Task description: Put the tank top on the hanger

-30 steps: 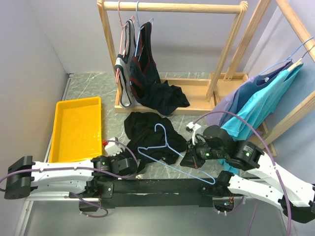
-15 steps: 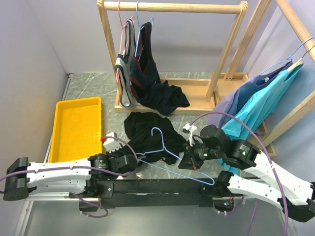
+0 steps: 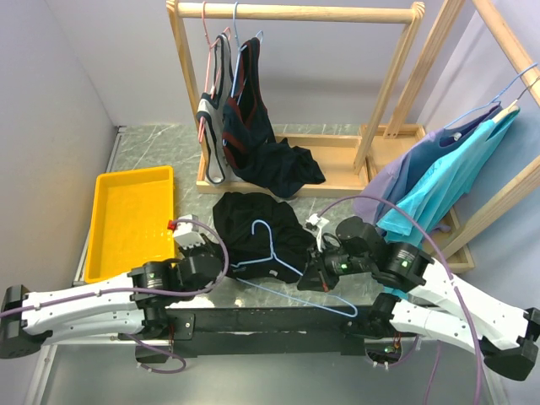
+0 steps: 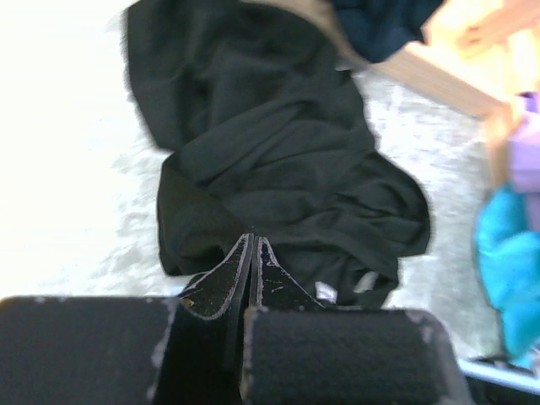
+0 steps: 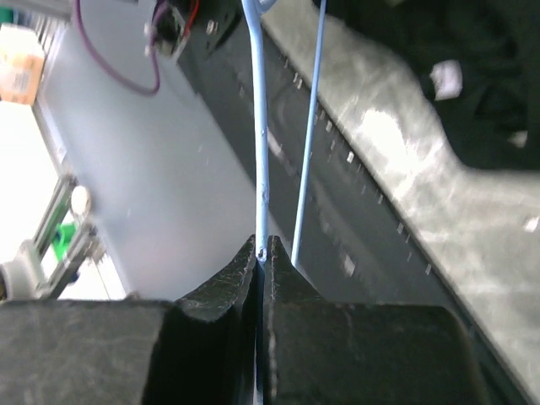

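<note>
The black tank top [image 3: 253, 221] lies crumpled on the marble table; in the left wrist view the tank top [image 4: 278, 152] fills the middle. My left gripper [image 3: 219, 255] is at its near left edge, jaws shut [image 4: 253, 238] with nothing between them, tips well above the fabric. The light-blue wire hanger [image 3: 271, 240] lies slanted, its hook over the tank top and its long bar running toward the near edge. My right gripper [image 3: 310, 278] is shut on the hanger's wire [image 5: 260, 126], the pinch showing at the jaw tips [image 5: 263, 250].
A yellow tray [image 3: 108, 190] sits at the left. A wooden rack [image 3: 295, 13] at the back carries two hung tops, with dark cloth [image 3: 287, 164] piled on its base. A second rack at the right holds teal and purple shirts [image 3: 439, 181].
My left arm has reached forward to the tank top's near left edge. My right arm has carried the hanger slightly left, its hook still over the fabric.
</note>
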Action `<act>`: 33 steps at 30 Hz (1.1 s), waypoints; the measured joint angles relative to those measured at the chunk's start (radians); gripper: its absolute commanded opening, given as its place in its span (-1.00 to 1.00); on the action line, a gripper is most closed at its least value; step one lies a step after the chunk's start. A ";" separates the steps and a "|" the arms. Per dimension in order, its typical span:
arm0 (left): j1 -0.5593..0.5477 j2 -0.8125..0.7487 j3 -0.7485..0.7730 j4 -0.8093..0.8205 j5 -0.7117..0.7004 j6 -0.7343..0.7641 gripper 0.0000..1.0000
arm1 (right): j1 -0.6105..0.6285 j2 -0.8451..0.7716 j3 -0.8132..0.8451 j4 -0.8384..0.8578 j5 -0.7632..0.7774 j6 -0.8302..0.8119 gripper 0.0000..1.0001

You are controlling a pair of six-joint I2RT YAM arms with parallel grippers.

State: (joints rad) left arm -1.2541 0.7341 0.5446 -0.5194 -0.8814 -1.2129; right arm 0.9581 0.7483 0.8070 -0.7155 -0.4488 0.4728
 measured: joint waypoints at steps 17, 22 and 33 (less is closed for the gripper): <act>0.015 -0.038 -0.027 0.247 0.131 0.291 -0.71 | 0.000 0.042 -0.297 0.531 0.125 0.062 -1.00; 0.035 -0.020 -0.034 0.288 0.162 0.312 -0.69 | 0.005 0.067 -0.383 0.680 0.161 0.061 -1.00; 0.055 0.008 -0.034 0.307 0.231 0.352 0.03 | 0.032 0.170 -0.421 0.857 0.203 0.042 -1.00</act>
State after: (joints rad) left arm -1.1988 0.7422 0.5106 -0.2127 -0.6506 -0.8612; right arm 0.9901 0.9180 0.3862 0.1413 -0.2462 0.5144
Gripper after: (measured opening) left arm 0.437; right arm 0.051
